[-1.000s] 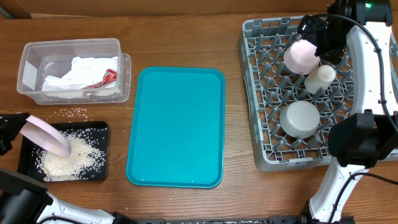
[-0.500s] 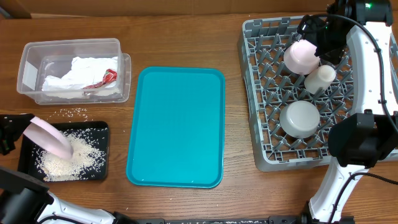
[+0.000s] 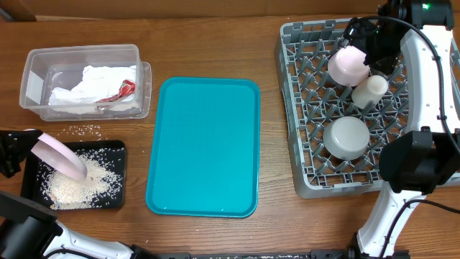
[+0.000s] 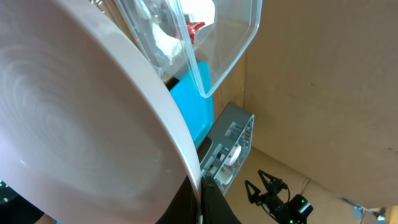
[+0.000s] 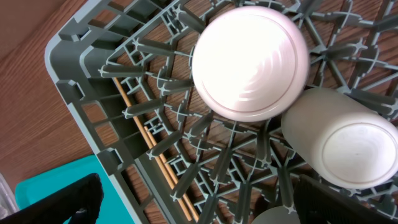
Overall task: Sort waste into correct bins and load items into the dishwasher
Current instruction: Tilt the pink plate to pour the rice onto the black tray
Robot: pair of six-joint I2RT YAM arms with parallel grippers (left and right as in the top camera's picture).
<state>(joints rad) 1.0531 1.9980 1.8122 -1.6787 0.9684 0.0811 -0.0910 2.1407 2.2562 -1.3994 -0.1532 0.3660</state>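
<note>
My left gripper [image 3: 16, 152] is shut on the rim of the large pale pink plate [image 3: 60, 157], held tilted on edge over the black tray [image 3: 29, 184], which holds a heap of rice grains [image 3: 75, 186]. The plate fills the left wrist view [image 4: 74, 118], pinched between my black fingers [image 4: 186, 205]. The clear tub [image 3: 32, 65] holds the white napkins [image 3: 93, 83] and a red scrap [image 3: 122, 89]. My right gripper [image 3: 374, 44] is open and empty above the grey dish rack [image 3: 295, 108], over the upturned pink bowl [image 5: 250, 62] and white cup [image 5: 345, 146]. The pale grey bowl [image 3: 346, 137] sits in the rack.
The teal serving tray [image 3: 205, 147] lies between the bins and the rack. Several loose grains [image 3: 85, 130] lie on the wood between the tub and the black tray. The right arm's base [image 3: 413, 173] stands at the rack's right front corner.
The plate has shifted slightly right over the black tray, still tilted. The right arm has not moved.
</note>
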